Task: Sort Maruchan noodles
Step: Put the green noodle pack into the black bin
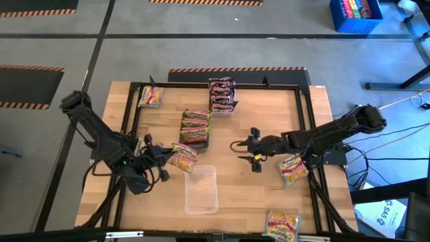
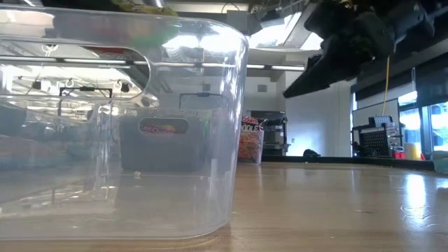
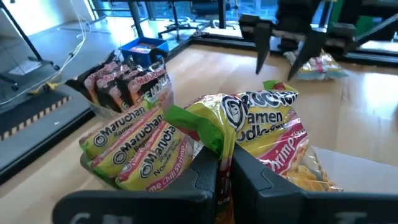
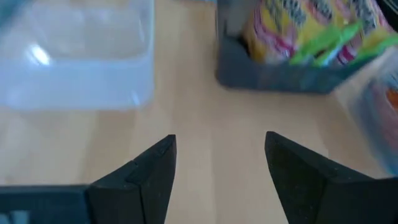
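High view: the left pincer (image 1: 163, 160), left of centre in the frame, is pinched on a yellow packet (image 1: 183, 157) that hangs just above and left of the clear tray (image 1: 201, 190) at bottom centre. The packet's long axis runs diagonally, upper left to lower right. The right pincer (image 1: 246, 149), at centre, stands spread and empty; a loose packet (image 1: 292, 169) lies to its lower right, nearer the right arm.

Low view: the tray (image 2: 119, 126) fills the left; no packet lies in it.

Left wrist view: the fingers (image 3: 205, 180) are clamped on the packet (image 3: 261, 134), with the green stack (image 3: 134, 149) at left.

Right wrist view: the jaws gape over bare desk (image 4: 211, 124); the tray (image 4: 78, 56) is upper left.

The drop likely turns on carrying the packet down-right over the tray.
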Tool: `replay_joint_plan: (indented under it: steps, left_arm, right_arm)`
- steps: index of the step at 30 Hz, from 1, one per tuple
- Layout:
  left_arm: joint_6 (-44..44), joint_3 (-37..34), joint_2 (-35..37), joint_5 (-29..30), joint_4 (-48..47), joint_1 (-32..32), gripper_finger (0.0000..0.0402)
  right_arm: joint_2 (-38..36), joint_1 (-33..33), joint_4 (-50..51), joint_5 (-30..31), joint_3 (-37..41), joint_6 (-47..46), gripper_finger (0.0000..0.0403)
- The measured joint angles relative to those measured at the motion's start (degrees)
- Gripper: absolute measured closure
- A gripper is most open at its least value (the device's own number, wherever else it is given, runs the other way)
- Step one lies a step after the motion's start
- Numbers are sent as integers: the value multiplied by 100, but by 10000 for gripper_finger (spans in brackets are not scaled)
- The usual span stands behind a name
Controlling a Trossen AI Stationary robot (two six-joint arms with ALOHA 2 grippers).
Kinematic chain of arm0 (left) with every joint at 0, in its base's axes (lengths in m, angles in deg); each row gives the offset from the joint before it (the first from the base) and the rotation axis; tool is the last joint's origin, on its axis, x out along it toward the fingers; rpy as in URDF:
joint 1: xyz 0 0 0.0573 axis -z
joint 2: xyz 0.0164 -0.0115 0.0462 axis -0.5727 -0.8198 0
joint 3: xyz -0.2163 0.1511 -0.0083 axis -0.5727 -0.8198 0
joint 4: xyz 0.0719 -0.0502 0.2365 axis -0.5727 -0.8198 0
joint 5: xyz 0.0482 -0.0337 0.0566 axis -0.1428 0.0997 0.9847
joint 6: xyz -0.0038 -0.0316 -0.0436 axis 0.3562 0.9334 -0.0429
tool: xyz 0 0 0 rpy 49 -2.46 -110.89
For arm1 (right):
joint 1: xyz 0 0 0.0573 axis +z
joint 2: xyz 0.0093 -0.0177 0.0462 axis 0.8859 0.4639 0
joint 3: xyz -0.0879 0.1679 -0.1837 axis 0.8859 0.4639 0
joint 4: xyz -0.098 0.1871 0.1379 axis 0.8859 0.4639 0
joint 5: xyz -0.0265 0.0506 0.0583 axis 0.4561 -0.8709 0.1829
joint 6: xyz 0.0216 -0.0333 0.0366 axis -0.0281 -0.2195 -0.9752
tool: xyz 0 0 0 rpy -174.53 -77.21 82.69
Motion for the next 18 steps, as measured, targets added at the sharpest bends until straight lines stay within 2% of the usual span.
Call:
replay_joint_plan:
  steps: [4, 7, 10, 14, 18]
  left_arm:
    - [-636, -6, -128, -199, 622, -351, 389]
    - [-1385, -88, -255, -515, 1600, -633, 389]
    - [-2160, -228, -408, -764, 2528, -887, 389]
    - [-2976, -451, -630, -800, 3789, -1135, 389]
    - [-3537, -501, -931, -844, 4572, -1262, 389]
  right_arm:
    - [-11, -57, -1694, -311, 575, -352, 178]
    - [134, -38, -2830, -317, 878, -641, 178]
    - [331, -37, -3411, -452, 935, -954, 178]
    - [794, 46, -3990, -507, 941, -1078, 178]
    - [1340, 158, -4870, -479, 885, -1096, 178]
